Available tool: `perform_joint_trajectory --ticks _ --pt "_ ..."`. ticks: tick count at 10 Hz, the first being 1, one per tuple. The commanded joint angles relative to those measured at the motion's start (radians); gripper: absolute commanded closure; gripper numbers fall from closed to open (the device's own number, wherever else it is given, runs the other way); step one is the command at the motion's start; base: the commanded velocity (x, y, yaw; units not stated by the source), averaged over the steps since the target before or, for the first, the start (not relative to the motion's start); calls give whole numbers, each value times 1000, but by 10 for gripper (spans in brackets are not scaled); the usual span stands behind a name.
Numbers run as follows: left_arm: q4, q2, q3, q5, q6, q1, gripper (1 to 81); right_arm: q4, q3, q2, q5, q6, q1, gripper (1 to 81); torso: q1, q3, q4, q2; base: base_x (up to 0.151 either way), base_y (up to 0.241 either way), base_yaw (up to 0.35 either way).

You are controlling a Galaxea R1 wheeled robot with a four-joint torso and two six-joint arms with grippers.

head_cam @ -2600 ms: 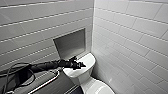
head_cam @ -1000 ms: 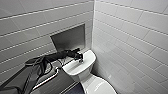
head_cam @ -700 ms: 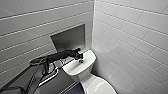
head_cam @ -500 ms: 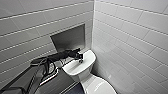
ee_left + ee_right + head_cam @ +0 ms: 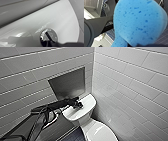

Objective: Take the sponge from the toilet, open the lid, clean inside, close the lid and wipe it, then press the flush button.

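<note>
Touching round, mirror-shiny flush button (image 5: 49, 37) on glossy white toilet (image 5: 87, 105) with left hand (image 5: 79, 105), closed; gripping pitted bright-blue sponge (image 5: 139, 22) in right hand.

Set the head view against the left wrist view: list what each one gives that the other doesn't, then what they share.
Head view: grey tiled walls, a dark recessed niche, the robot's left arm stretched toward the tank, and the white smooth oval lid lying shut over the bowl. Left wrist view: the round, shiny flush button set in the tank top, seen close. Both: the white glossy ceramic toilet tank and the left gripper over its top.
</note>
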Motion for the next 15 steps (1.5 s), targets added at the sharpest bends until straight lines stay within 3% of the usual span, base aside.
perform_joint_trajectory --ticks 1,7,11,15 --pt "13 -5 -2 32 4 -173 811 8 16 -9 -69 0 -9 811 0 0 0 0 0 0 0" --pt "76 65 -90 27 5 -102 811 5 9 5 -69 0 -7 811 0 1 0 0 0 0 0" --pt "59 50 -77 38 4 -153 811 7 -9 18 -71 -2 -4 811 0 1 0 0 0 0 0" --pt "-27 -94 212 68 -19 -227 811 7 -33 40 -71 -2 -4 811 0 1 0 0 0 0 0"
